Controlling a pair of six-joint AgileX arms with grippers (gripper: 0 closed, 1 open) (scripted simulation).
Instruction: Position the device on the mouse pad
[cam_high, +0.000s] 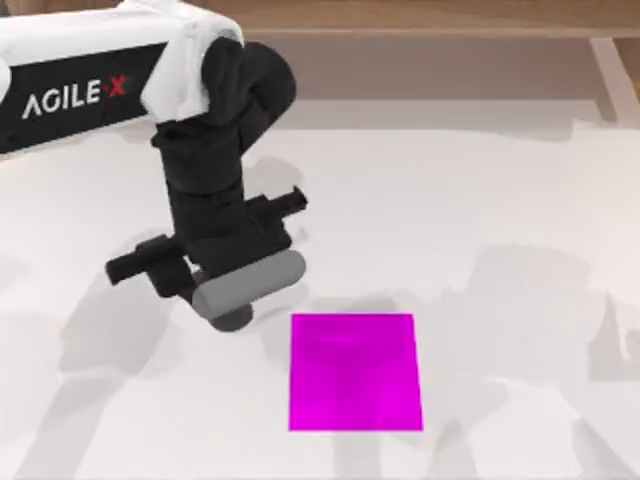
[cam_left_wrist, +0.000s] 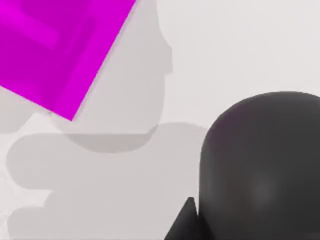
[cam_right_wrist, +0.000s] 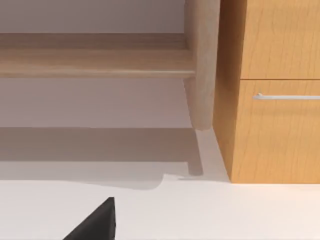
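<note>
Left arm: you have it reaching in from the surface's (cam_high: 520, 180) 10 o'clock corner, white link overhead, black wrist pointing down left of centre.
Left gripper (cam_high: 240, 290): its fingers are closed on the device, which looks carried clear of the surface; you can see a soft shadow beneath it in the left wrist view.
Device (cam_high: 248, 285): dark, rounded, mostly hidden under the gripper at about 10 o'clock from the pad, near its corner but apart from it. In the left wrist view it is the dark rounded bulk (cam_left_wrist: 260, 165) close to the camera.
Mouse pad (cam_high: 355, 372): flat magenta sheet at roughly 6 o'clock of the surface, bare. In the left wrist view one corner (cam_left_wrist: 55, 50) of it lies off to the side of the device, not under it.
Right gripper: you can see one dark fingertip (cam_right_wrist: 95, 222) in the right wrist view, facing a wooden cabinet (cam_right_wrist: 275, 90); I cannot tell how far the fingers are open.
Stage: carrying, I judge; placing is not yet done.
Risk: release here and the device lands beside the pad. Stop short and it may straddle the near edge. Its rounded body could roll if you drop it from height.
</note>
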